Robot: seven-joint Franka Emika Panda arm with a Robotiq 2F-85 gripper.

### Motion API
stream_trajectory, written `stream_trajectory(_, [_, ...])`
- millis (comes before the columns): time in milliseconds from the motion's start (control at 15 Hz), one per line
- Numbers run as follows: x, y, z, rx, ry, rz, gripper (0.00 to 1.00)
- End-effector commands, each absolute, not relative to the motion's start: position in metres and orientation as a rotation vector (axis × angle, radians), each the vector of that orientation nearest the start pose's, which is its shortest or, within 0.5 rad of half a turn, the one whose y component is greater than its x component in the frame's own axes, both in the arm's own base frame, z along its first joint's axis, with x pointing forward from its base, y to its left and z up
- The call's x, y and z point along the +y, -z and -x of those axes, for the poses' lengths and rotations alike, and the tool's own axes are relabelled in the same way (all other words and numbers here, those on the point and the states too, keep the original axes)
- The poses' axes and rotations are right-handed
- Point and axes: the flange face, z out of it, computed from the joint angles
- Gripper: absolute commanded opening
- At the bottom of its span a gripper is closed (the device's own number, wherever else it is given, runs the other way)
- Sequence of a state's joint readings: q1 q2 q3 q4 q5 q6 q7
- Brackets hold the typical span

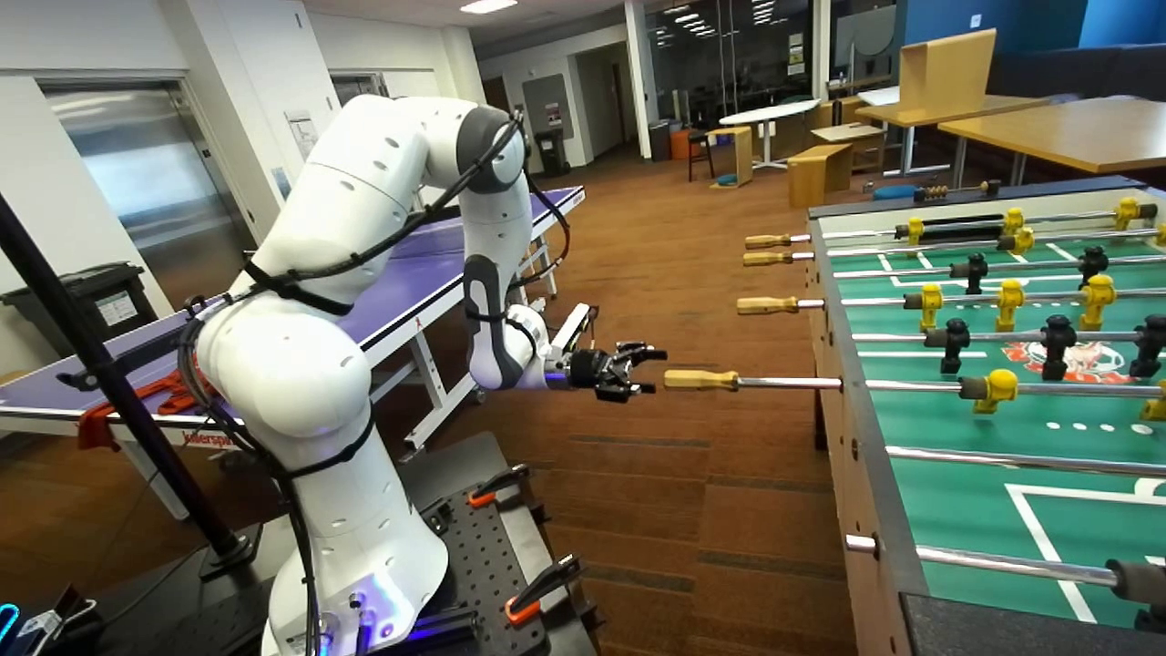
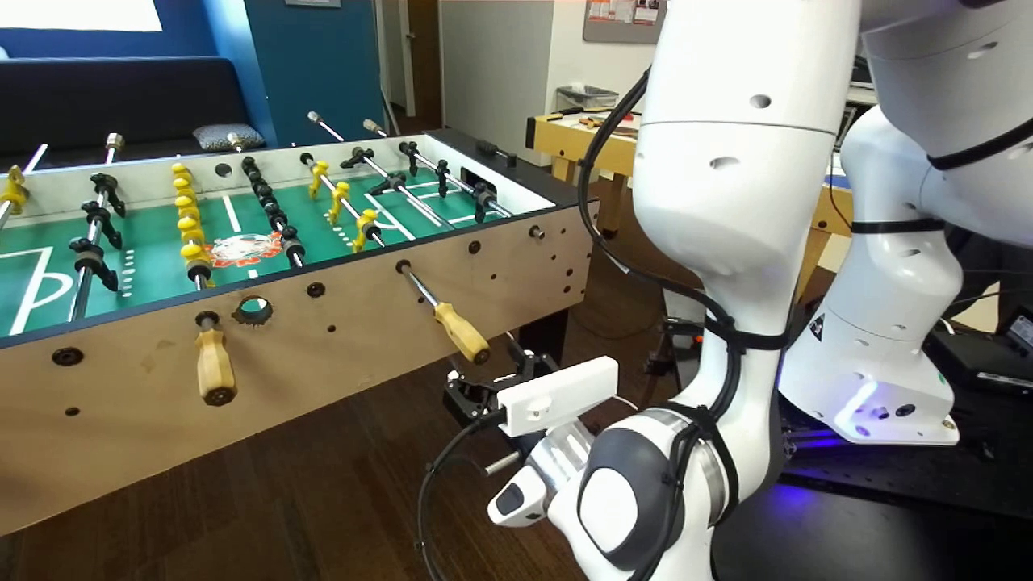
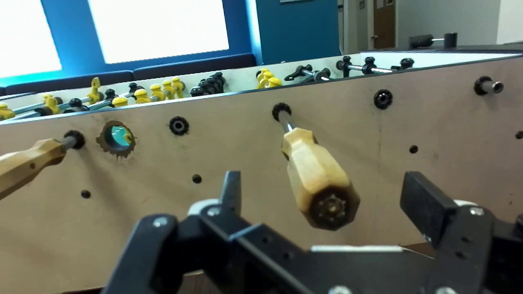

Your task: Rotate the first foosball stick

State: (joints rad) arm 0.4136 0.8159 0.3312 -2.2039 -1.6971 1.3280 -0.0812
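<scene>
Blk 2-finger hand (image 1: 656, 372), spread wide, is just left of lt-brn faceted wood stick handle (image 1: 701, 380) in an exterior view.

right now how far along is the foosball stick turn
Looks not yet begun: the open gripper is roughly lined up with the nearest wooden handle, which the wrist view shows between the fingers. In hand: nothing is gripped, since gaps show on both sides of that handle. Left, likely: closing on it and rotating its rod.
</scene>
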Motion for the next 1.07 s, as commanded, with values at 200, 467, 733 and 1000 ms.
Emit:
stream_trajectory(200, [0.221,-0.043,-0.415,1.466,0.626,-0.590,1.00])
stream_trajectory(467, [0.218,-0.035,-0.416,1.489,0.635,-0.582,1.00])
stream_trajectory(733, [0.213,-0.032,-0.413,1.502,0.633,-0.596,1.00])
stream_trajectory(1000, [0.204,-0.034,-0.412,1.499,0.641,-0.607,0.72])
